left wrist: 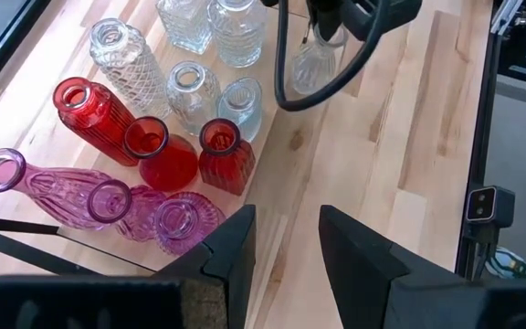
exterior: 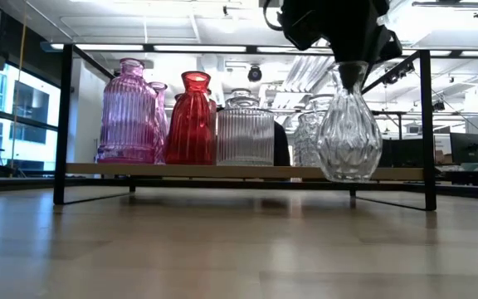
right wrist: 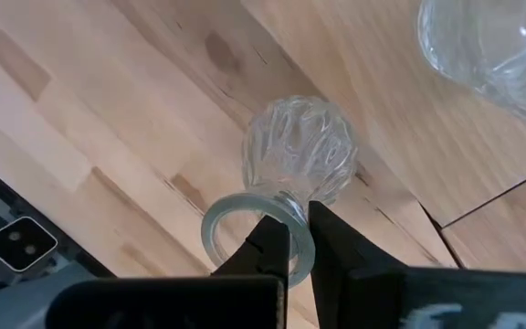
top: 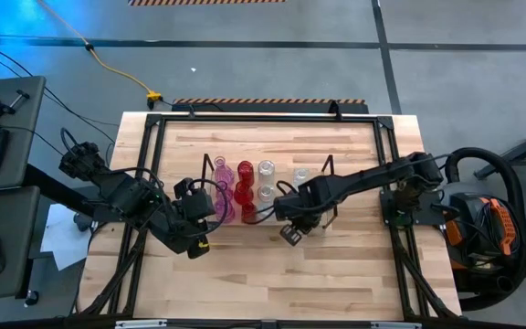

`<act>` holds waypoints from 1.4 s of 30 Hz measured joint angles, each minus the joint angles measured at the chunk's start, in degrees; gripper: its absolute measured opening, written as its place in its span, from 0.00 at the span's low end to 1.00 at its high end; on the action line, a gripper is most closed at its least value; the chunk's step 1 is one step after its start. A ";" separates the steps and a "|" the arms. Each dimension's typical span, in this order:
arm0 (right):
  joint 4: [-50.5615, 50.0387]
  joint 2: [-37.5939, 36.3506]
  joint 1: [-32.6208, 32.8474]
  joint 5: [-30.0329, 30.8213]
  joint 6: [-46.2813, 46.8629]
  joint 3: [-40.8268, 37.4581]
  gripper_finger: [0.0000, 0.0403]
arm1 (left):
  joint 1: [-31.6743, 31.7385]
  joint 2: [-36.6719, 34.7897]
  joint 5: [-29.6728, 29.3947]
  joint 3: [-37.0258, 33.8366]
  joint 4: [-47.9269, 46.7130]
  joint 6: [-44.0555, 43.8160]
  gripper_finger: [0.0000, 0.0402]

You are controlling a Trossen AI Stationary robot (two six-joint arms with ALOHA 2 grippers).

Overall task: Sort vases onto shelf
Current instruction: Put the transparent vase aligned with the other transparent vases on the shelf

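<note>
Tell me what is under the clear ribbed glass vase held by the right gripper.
The right gripper, shut on the rim of the clear ribbed glass vase, holds it above bare wooden tabletop, beside the shelf. The spot beneath its base is hidden by the vase's body.

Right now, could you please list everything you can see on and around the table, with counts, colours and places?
Pink vases: three, at one end of the shelf.
Red vases: three, beside the pink ones.
Clear vases on the shelf: about five, past the red ones.
Clear vase in the grip: one, lifted above the tabletop in front of the shelf.
Shelf: one, light wood board with dark wire end frames.
Table: one, light wood.
Right tool: shut on the clear vase's rim.
Left tool: open, empty, near the pink vases.
</note>
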 joint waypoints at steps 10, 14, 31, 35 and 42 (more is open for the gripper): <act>-1.39 -0.40 -1.85 -2.86 -1.55 0.04 0.01 | 0.02 0.00 -0.02 0.00 0.02 0.55 0.29; -1.55 -2.58 -2.65 -3.49 -1.44 0.04 0.01 | 0.01 0.00 -0.04 0.00 0.00 1.01 0.29; -4.97 -5.18 -6.03 -0.23 -3.92 0.13 0.01 | 0.00 0.00 -0.09 0.00 0.02 0.96 0.29; -5.12 -4.89 -6.25 -0.27 -4.24 0.09 0.01 | 0.02 0.00 -0.09 0.00 0.02 0.50 0.29; -5.27 -4.85 -6.33 0.12 -5.14 0.07 0.01 | 0.01 0.00 -0.09 -0.02 0.03 0.45 0.29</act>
